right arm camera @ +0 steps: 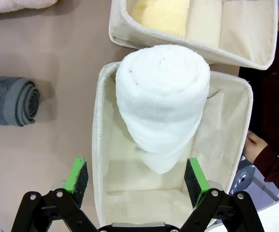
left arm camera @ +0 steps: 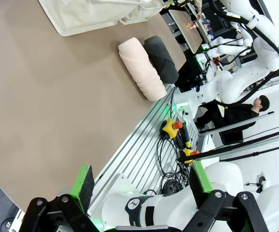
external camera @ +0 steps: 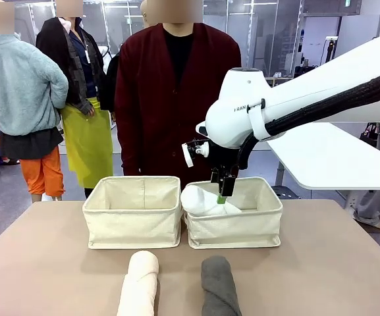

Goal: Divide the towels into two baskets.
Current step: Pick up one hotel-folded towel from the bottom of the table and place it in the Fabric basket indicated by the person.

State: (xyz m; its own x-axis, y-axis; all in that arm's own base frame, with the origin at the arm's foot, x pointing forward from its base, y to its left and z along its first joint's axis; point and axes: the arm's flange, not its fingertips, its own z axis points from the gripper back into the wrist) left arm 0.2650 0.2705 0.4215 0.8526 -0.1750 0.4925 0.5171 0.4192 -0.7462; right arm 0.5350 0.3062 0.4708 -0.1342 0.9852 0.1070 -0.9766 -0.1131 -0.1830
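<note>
Now: right hand point(right arm camera: 137, 175) apart, a finger on either side of the white towel point(right arm camera: 161, 101). The towel stands tilted in the right basket point(external camera: 237, 222), with its upper end against the wall beside the left basket point(external camera: 134, 224), which holds the pale yellow towel point(right arm camera: 161, 14). Cream towel point(external camera: 139, 283) and dark grey towel point(external camera: 219, 286) lie side by side on the bench point(external camera: 45, 263). Left hand point(left arm camera: 139, 186) apart, holding nothing.

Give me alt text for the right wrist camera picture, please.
A white rolled terry towel lies tilted inside a cream canvas basket, between the right arm's open green-padded fingers. A second cream basket beyond holds a pale yellow towel; a dark grey rolled towel lies on the brown table.
</note>
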